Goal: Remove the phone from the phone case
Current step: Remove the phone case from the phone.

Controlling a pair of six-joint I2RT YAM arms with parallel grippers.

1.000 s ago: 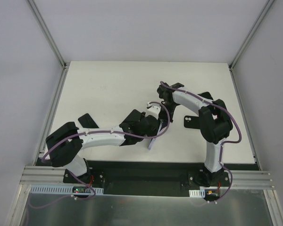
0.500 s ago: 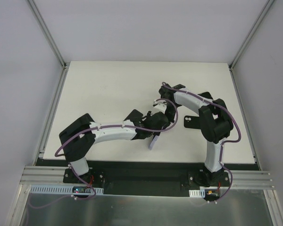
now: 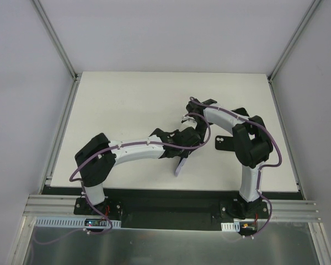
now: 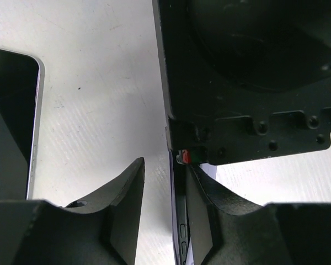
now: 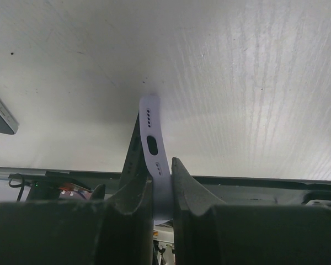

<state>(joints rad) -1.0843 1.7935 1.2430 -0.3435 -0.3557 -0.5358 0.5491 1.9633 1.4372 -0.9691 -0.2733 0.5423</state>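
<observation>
We see the right gripper [image 5: 161,175] pinching the case [image 5: 150,135] by 1 edge. The left gripper [image 4: 165,165] is spread around it, above open table [image 4: 99,83].

No readable text, label, brand, number or sign anywhere.

Centre: my left gripper [image 4: 164,165] and right gripper [image 5: 161,174] crowd together; the right one's black housing [image 4: 248,83] blocks the path ahead of the left one.
Left jaws: parted, with bare table [image 3: 154,94] showing in the gap.
Far side: open white surface runs to the back wall [image 3: 171,33], room for either arm.
Near strip: lavender phone case [image 5: 153,149], pinched in my right gripper, juts across it.
Right flank: flat black object [image 3: 222,142] lies just beside my right arm [image 3: 248,149].
</observation>
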